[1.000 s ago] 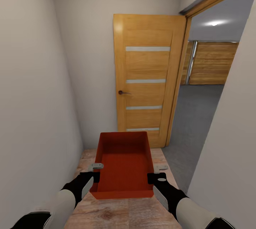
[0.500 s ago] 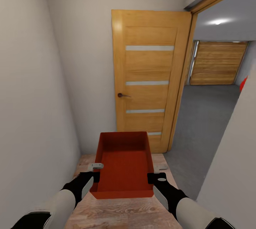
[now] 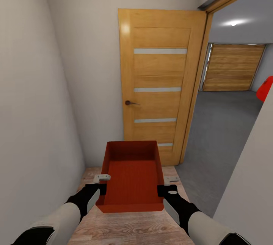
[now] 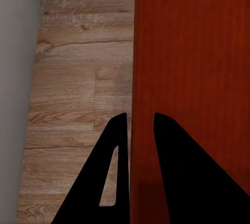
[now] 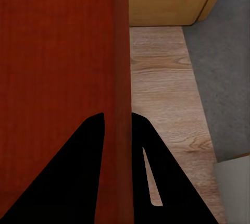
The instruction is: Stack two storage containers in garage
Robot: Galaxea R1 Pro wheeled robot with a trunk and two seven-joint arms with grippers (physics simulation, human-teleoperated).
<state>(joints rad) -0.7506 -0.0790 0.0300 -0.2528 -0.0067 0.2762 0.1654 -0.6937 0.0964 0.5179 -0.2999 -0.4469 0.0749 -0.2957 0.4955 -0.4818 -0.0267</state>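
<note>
The left tool (image 3: 101, 187) was clamped on the left wall of the storage container (image 3: 131, 176), one finger (image 4: 117, 172) outside the wall and the other inside. The right tool (image 3: 163, 188) gripped the opposite wall the same way — its fingers (image 5: 143, 172) straddling the rim. The container (open-topped, orange-red) hung between both tools, level, above the light wood plank floor (image 3: 129, 229) of a narrow passage. Ahead stood an open wooden door (image 3: 159, 85). Right of it lay the garage — grey floor (image 3: 220, 123), a plank door (image 3: 233, 67), and a sliver of red car (image 3: 266, 89).
</note>
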